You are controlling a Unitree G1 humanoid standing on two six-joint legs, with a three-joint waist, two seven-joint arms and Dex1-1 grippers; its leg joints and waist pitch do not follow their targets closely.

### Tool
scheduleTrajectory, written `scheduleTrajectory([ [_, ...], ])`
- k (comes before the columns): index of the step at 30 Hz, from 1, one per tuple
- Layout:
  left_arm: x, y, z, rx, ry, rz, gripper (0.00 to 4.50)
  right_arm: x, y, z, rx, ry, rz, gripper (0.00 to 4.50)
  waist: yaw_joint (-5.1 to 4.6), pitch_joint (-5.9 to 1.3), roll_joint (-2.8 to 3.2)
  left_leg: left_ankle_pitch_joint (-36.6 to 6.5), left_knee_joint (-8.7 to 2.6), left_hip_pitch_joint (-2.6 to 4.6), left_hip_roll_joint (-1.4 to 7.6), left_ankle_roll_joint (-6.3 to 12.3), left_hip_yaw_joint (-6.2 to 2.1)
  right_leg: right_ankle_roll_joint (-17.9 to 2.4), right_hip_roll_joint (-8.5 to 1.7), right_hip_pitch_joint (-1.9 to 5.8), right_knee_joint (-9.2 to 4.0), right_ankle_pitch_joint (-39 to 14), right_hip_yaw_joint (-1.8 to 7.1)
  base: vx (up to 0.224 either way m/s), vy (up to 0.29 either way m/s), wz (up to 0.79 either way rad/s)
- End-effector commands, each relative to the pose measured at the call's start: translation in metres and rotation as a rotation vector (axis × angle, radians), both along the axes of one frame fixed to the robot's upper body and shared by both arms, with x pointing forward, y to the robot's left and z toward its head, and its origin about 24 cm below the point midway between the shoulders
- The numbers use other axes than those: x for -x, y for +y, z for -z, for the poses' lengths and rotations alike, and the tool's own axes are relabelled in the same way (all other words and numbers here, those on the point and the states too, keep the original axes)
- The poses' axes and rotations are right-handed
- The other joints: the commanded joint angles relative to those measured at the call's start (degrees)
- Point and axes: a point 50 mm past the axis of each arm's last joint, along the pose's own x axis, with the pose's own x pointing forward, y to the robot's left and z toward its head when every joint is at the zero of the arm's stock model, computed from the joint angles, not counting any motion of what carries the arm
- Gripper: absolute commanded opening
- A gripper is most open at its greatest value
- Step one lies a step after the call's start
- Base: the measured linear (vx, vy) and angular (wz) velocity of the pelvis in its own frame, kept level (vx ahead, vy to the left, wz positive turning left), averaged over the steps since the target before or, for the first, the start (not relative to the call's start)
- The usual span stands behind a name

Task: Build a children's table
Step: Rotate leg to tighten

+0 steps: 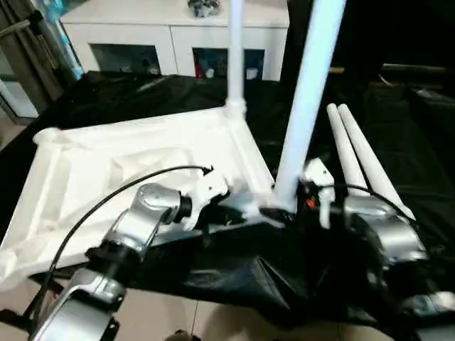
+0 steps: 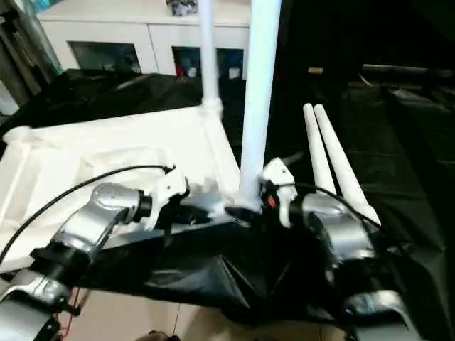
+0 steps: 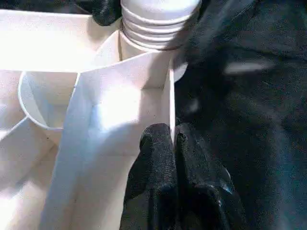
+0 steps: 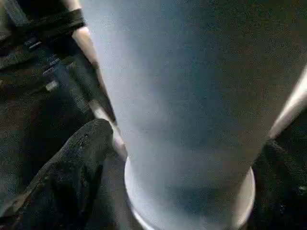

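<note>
Both upright legs (image 1: 307,106) (image 1: 235,50) run off the top edge; the cabinet's (image 1: 170,32) contents are too blurred to tell.

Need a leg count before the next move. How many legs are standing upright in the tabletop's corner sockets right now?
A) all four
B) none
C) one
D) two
D: two legs stand upright, one at the far corner and one at the near corner of the upturned tabletop, while the two spare legs lie on the black cloth beside it.
</note>
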Motion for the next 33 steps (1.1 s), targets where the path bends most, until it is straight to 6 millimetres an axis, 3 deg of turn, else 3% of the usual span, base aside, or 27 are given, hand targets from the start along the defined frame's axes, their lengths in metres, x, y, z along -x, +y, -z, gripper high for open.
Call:
scheduleTrajectory([
  [1, 0.002, -0.012, -0.014, 0.054, -0.043, 0.090, 0.00, 0.010, 0.014, 0.000, -0.015, 0.039, -0.133, 3.65, -0.08, -3.83, -0.28, -15.5, -4.08, 1.44, 3.34, 3.93, -0.86, -13.1, -3.45, 2.80, -4.41, -15.5, 2.88, 0.000, 0.000, 0.00],
  [4, 0.005, -0.008, -0.014, 0.052, -0.022, 0.126, 0.00, 0.013, 0.013, -0.002, -0.020, 0.055, -0.161, 3.59, -0.13, -3.88, -0.34, -15.7, -4.19, 1.28, 3.24, 3.08, -1.00, -12.5, -3.54, 2.90, -4.44, -16.6, 2.92, 0.000, 0.000, 0.00],
  [5, 0.006, -0.007, -0.014, 0.052, -0.019, 0.132, 0.00, 0.014, 0.015, -0.003, -0.023, 0.055, -0.167, 3.32, -0.14, -3.89, -0.34, -15.5, -4.22, 1.24, 3.26, 3.03, -1.04, -12.4, -3.51, 2.87, -4.39, -16.3, 2.92, 0.000, 0.000, 0.00],
  [13, 0.004, -0.008, -0.014, 0.058, -0.019, 0.105, 0.00, 0.019, 0.026, 0.002, -0.029, 0.083, -0.181, 2.80, -0.13, -4.17, -0.41, -12.5, -3.93, 1.11, 3.20, 3.69, -0.97, -13.2, -3.55, 2.95, -3.96, -12.5, 2.91, 0.000, 0.000, 0.00],
  [14, 0.003, -0.010, -0.014, 0.064, -0.025, 0.087, 0.00, 0.018, 0.027, 0.005, -0.021, 0.077, -0.155, 2.77, -0.17, -4.14, -0.65, -12.2, -3.92, 1.07, 3.20, 3.76, -0.97, -13.3, -3.56, 2.92, -3.91, -12.4, 2.93, 0.000, 0.000, 0.00],
  [18, -0.006, -0.015, -0.015, 0.077, -0.054, -0.007, 0.00, 0.001, 0.030, 0.021, 0.055, 0.032, 0.087, 2.74, -0.53, -3.98, -0.52, -13.2, -3.94, 1.16, 2.99, 2.97, -0.92, -12.8, -3.55, 2.62, -4.23, -15.0, 2.92, 0.000, 0.000, 0.00],
  [19, -0.011, -0.020, -0.015, 0.080, -0.067, -0.069, 0.00, -0.011, 0.030, 0.030, 0.087, 0.027, 0.258, 2.72, -1.14, -3.72, -0.60, -15.4, -4.23, 1.12, 2.81, 1.10, -1.25, -11.5, -3.70, 2.76, -4.68, -19.6, 2.66, 0.000, 0.000, 0.00],
  [20, -0.014, -0.021, -0.015, 0.080, -0.071, -0.093, 0.00, -0.014, 0.031, 0.034, 0.091, 0.038, 0.322, 2.72, -1.96, -3.51, -0.48, -17.5, -4.37, 1.24, 2.71, 0.12, -1.38, -10.9, -3.63, 2.52, -4.88, -22.3, 2.59, 0.000, 0.000, 0.00],
  [22, -0.017, -0.025, -0.016, 0.081, -0.078, -0.131, 0.00, -0.018, 0.033, 0.037, 0.085, 0.061, 0.392, 2.72, -2.44, -3.59, -0.45, -19.0, -4.37, 1.41, 2.67, -0.48, -1.56, -10.2, -3.63, 2.57, -5.05, -23.9, 2.53, 0.000, 0.000, 0.00],
  [24, -0.022, -0.029, -0.017, 0.082, -0.087, -0.181, 0.00, -0.021, 0.038, 0.041, 0.073, 0.091, 0.460, 2.71, -2.82, -3.54, -0.55, -20.2, -4.22, 1.67, 2.59, -0.10, -1.38, -10.1, -3.65, 2.25, -5.44, -24.1, 2.72, 0.000, 0.000, 0.00],
  [26, -0.030, -0.036, -0.018, 0.088, -0.103, -0.277, 0.00, -0.028, 0.047, 0.045, 0.080, 0.100, 0.561, 2.71, -3.17, -3.60, -0.52, -19.7, -4.20, 1.47, 2.58, 0.23, -1.35, -10.3, -3.57, 2.25, -5.36, -23.3, 2.73, 0.000, 0.000, 0.00],
  [28, -0.035, -0.046, -0.018, 0.087, -0.120, -0.353, 0.00, -0.036, 0.064, 0.044, 0.079, 0.075, 0.635, 2.71, -3.42, -3.58, -0.41, -20.7, -4.13, 1.75, 2.49, -0.15, -1.38, -10.2, -3.57, 1.98, -5.54, -24.2, 2.61, 0.000, 0.000, 0.00],
  [31, -0.033, -0.052, -0.019, 0.098, -0.127, -0.324, 0.00, -0.039, 0.075, 0.038, 0.051, 0.040, 0.616, 2.71, -3.40, -3.58, -0.83, -20.9, -4.18, 1.41, 2.47, 0.30, -1.45, -9.7, -3.73, 2.22, -5.74, -24.8, 2.51, 0.000, 0.000, 0.00],
  [33, -0.032, -0.053, -0.020, 0.103, -0.129, -0.304, 0.00, -0.040, 0.077, 0.036, 0.026, 0.044, 0.605, 3.26, -3.20, -3.71, -0.68, -19.7, -4.27, 1.29, 2.58, 1.12, -1.43, -9.9, -3.68, 2.38, -5.47, -22.8, 2.64, 0.000, 0.000, 0.00],
])
